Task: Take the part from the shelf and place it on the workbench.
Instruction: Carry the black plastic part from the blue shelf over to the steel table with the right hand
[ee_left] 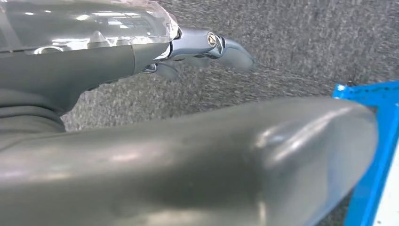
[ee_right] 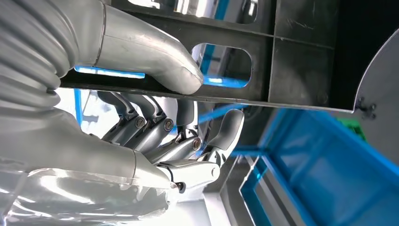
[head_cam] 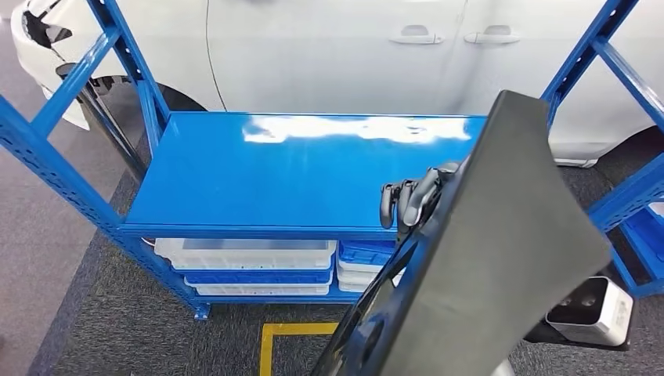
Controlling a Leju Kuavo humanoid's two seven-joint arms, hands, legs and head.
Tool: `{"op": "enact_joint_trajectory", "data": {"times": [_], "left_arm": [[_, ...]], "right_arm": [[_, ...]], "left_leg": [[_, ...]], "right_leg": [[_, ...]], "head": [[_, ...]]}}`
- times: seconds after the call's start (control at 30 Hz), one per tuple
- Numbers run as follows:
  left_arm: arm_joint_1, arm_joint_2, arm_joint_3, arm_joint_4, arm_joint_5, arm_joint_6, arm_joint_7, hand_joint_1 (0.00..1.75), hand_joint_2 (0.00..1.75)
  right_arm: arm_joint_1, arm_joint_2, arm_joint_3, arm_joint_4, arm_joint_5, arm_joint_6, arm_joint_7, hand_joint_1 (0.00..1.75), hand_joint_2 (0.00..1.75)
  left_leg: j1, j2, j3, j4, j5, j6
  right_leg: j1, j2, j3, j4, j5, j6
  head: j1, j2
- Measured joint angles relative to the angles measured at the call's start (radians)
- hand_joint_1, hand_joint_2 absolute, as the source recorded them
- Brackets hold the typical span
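standing behind everything is a white car [head_cam: 329, 55], and in front of it the blue shelf [head_cam: 297, 172] with its glossy top board; white and blue trays [head_cam: 247, 262] sit stacked on the lower level. the part [head_cam: 485, 266], a large flat black panel, is tilted up in the air in front of the shelf's right end. the right hand [ee_right: 155, 136] grips its edge, thumb on one face, fingers [head_cam: 407, 200] curled over the other. the left hand [ee_left: 207, 52] hangs over grey carpet [ee_left: 301, 42], holding nothing, fingers loosely extended.
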State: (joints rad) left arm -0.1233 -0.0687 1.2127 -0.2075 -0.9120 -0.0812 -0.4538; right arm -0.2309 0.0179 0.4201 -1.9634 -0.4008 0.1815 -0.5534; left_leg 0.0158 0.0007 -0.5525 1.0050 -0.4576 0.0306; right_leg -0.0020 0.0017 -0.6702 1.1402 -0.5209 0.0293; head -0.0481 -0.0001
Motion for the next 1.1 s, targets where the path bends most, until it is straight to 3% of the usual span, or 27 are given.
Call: {"op": "enact_joint_trajectory", "data": {"times": [0.07,0.1,0.13,0.2,0.27,0.33,0.4,0.43,0.53,0.57,0.7,0.77,0.83,0.9,0.93,0.97,1.0,1.1], "left_arm": [[0.001,0.0,0.0,0.0,0.0,0.001,-0.001,0.0,0.0],[0.001,0.0,0.0,0.0,0.0,0.001,-0.001,0.0,0.0],[0.001,0.0,0.0,0.0,0.0,0.002,-0.001,0.0,0.0],[0.001,-0.001,0.0,0.0,-0.001,0.003,-0.001,0.0,0.0],[0.0,-0.003,0.0,0.0,-0.002,0.003,-0.001,0.0,0.0],[0.0,-0.005,0.0,0.0,-0.002,0.003,-0.002,0.0,0.0],[0.0,-0.005,0.0,0.0,-0.002,0.005,-0.002,0.0,0.0],[0.001,-0.005,0.0,0.0,-0.001,0.006,-0.001,0.0,0.0],[0.002,-0.005,0.0,0.0,0.001,0.008,0.0,0.0,0.0],[0.002,-0.005,0.0,0.0,0.002,0.009,0.0,0.0,0.0],[0.002,-0.005,0.0,0.0,0.003,0.009,0.0,0.0,0.0],[0.003,-0.005,0.0,0.0,0.006,0.011,0.002,0.0,0.0],[0.005,-0.005,0.0,0.0,0.012,0.012,0.007,0.0,0.0],[0.009,-0.005,0.001,0.0,0.015,0.013,0.01,0.0,0.0],[0.012,-0.005,0.002,0.0,0.016,0.014,0.011,0.0,0.0],[0.014,-0.005,0.003,0.0,0.017,0.014,0.012,0.0,0.0],[0.014,-0.005,0.003,0.0,0.018,0.014,0.013,0.0,0.0],[0.014,-0.005,0.006,0.0,0.023,0.016,0.014,0.0,0.0]], "right_arm": [[0.002,-0.004,0.002,0.0,0.001,0.001,-0.005,1.75,1.75],[0.003,-0.007,0.002,0.001,0.002,0.002,-0.007,1.75,1.75],[0.003,-0.009,0.002,0.001,0.002,0.003,-0.008,1.75,1.75],[0.003,-0.012,0.003,0.001,0.004,0.005,-0.01,1.75,1.75],[0.0,-0.013,0.005,0.001,0.004,0.007,-0.012,1.75,1.75],[-0.003,-0.014,0.007,0.0,0.004,0.006,-0.016,1.75,1.75],[-0.006,-0.015,0.009,0.0,0.002,0.002,-0.018,1.75,1.75],[-0.008,-0.016,0.009,0.001,-0.001,0.0,-0.019,1.75,1.75],[-0.02,-0.017,0.01,0.002,-0.017,-0.004,-0.017,1.75,1.75],[-0.021,-0.017,0.01,0.002,-0.021,-0.004,-0.017,1.75,1.75],[-0.022,-0.018,0.01,0.003,-0.023,-0.004,-0.016,1.75,1.75],[-0.027,-0.02,0.01,0.006,-0.035,-0.007,-0.007,1.75,1.75],[-0.041,-0.031,0.011,0.013,-0.056,-0.006,0.018,1.75,1.75],[-0.051,-0.044,0.014,0.02,-0.065,0.003,0.036,1.75,1.75],[-0.052,-0.049,0.015,0.022,-0.065,0.006,0.036,1.75,1.75],[-0.052,-0.054,0.016,0.025,-0.065,0.01,0.037,1.75,1.75],[-0.052,-0.058,0.016,0.027,-0.065,0.014,0.038,1.75,1.75],[-0.053,-0.065,0.017,0.035,-0.068,0.021,0.043,1.75,1.75]], "left_leg": [[-0.001,0.001,-0.027,0.001,0.019,0.002],[-0.002,0.002,-0.041,0.002,0.028,0.002],[-0.002,0.002,-0.053,0.003,0.038,0.001],[-0.002,0.001,-0.076,0.007,0.053,-0.003],[-0.004,0.0,-0.09,0.01,0.068,-0.011],[-0.004,0.0,-0.096,0.007,0.084,-0.023],[-0.004,0.0,-0.1,0.005,0.093,-0.035],[-0.004,-0.001,-0.106,0.016,0.076,-0.04],[-0.001,-0.002,-0.144,0.135,-0.049,-0.049],[0.0,-0.002,-0.153,0.167,-0.076,-0.05],[0.0,-0.001,-0.157,0.187,-0.089,-0.051],[0.001,-0.001,-0.157,0.249,-0.094,-0.055],[0.001,-0.004,-0.049,0.156,-0.079,-0.052],[-0.001,-0.007,0.051,0.007,-0.057,-0.038],[0.0,-0.005,0.045,0.006,-0.05,-0.031],[0.001,-0.004,0.039,0.005,-0.042,-0.023],[0.002,-0.002,0.031,0.003,-0.032,-0.015],[0.002,0.001,-0.006,0.004,-0.001,-0.004]], "right_leg": [[-0.004,0.0,-0.033,0.125,-0.074,0.007],[-0.005,0.0,-0.032,0.158,-0.081,0.009],[-0.005,-0.001,-0.014,0.155,-0.068,0.009],[-0.005,-0.001,0.072,0.05,-0.015,0.002],[0.0,-0.001,0.164,-0.087,-0.001,-0.01],[0.007,-0.001,0.195,-0.148,-0.008,-0.022],[0.005,-0.003,0.186,-0.156,0.01,-0.034],[0.002,-0.005,0.179,-0.159,0.021,-0.04],[-0.001,-0.009,0.15,-0.162,0.05,-0.055],[0.0,-0.009,0.144,-0.162,0.054,-0.057],[0.0,-0.009,0.141,-0.162,0.057,-0.057],[0.0,-0.01,0.117,-0.157,0.071,-0.055],[0.0,-0.012,0.065,-0.132,0.1,-0.039],[0.001,-0.013,0.033,-0.115,0.122,-0.018],[-0.001,-0.012,0.031,-0.113,0.124,-0.012],[-0.003,-0.011,0.025,-0.104,0.112,-0.006],[-0.005,-0.009,0.014,-0.078,0.081,-0.001],[-0.009,-0.006,-0.033,0.09,-0.055,0.011]], "head": [[0.0,0.0],[0.0,0.0],[0.0,0.0],[0.0,0.0],[0.0,0.0],[0.0,0.0],[0.0,0.0],[0.0,0.0],[0.0,0.0],[0.0,0.0],[0.0,0.0],[0.0,0.0],[0.0,0.0],[0.0,0.0],[0.0,0.0],[0.0,0.0],[0.0,0.0],[0.0,0.0]]}}
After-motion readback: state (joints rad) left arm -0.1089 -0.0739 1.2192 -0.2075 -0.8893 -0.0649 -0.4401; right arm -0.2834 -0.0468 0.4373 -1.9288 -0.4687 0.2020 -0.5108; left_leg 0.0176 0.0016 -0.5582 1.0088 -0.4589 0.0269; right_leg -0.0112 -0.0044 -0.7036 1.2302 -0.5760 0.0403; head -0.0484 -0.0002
